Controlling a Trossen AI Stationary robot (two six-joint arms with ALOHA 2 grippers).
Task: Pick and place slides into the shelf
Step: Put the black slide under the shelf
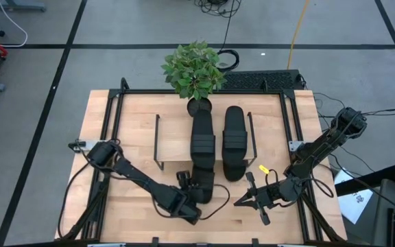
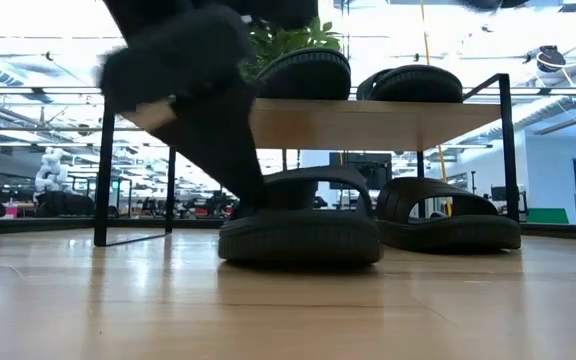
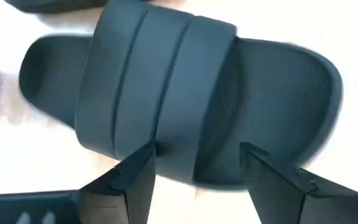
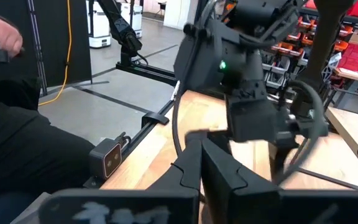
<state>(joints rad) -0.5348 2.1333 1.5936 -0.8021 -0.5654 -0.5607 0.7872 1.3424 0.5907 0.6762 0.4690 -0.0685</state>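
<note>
The shelf (image 2: 368,122) stands mid-table with two black slides on its plank top (image 2: 303,72) (image 2: 413,82). Two more slides rest sole-down on the table under it. One (image 2: 448,225) is at the right, and the other (image 1: 204,180) sticks out toward the near edge. My left gripper (image 3: 194,165) is open over that slide (image 3: 185,81), beside its strap, slanting down from the near left. My right gripper (image 1: 242,201) is shut, holds nothing, and hangs level near the table's right front. My left gripper stands open at the slide's long side. One fingertip (image 3: 143,158) is at the strap's edge (image 3: 160,140) and the other (image 3: 253,158) is over the footbed. I cannot tell whether either one touches. The slide lies flat on the table.
A potted plant (image 1: 194,68) stands behind the shelf at the far edge. The shelf's left half (image 1: 173,140) holds no slide. A person (image 4: 5,143) sits beyond the table's near edge in the right wrist view. Bare wood lies at the near left.
</note>
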